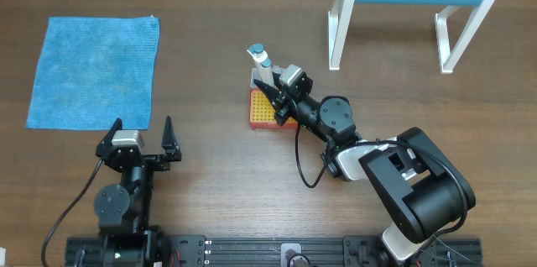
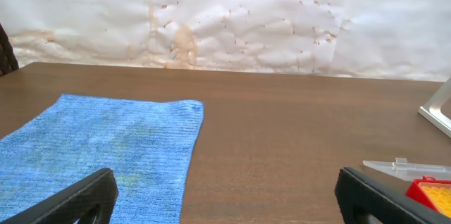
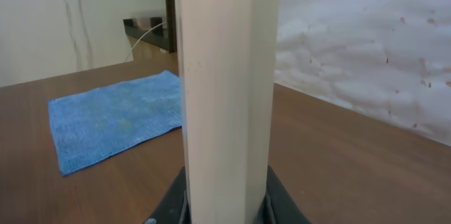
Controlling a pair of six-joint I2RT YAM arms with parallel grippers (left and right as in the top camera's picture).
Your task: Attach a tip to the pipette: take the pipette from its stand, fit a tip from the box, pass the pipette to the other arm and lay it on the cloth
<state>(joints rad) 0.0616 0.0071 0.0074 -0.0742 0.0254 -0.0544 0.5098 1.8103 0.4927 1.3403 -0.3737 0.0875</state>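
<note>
My right gripper [image 1: 279, 85] is shut on the white pipette [image 1: 263, 63], which stands upright at the far end of the red tip box [image 1: 263, 109] with yellow tips. In the right wrist view the pipette's body [image 3: 225, 90] rises as a wide white column between the gripper's jaws [image 3: 225, 206]. The blue cloth [image 1: 94, 72] lies flat at the far left of the table, also visible as the cloth [image 2: 99, 146] and the cloth [image 3: 113, 122]. My left gripper [image 1: 141, 135] rests open near its base, just in front of the cloth, nothing between its fingers [image 2: 74, 201].
The white pipette stand with a blue top bar [image 1: 419, 11] is at the far right; one of its legs [image 2: 440, 108] shows in the left wrist view. A clear lid [image 2: 405, 169] lies beside the tip box [image 2: 430, 192]. A black cable [image 1: 304, 162] hangs from the right arm.
</note>
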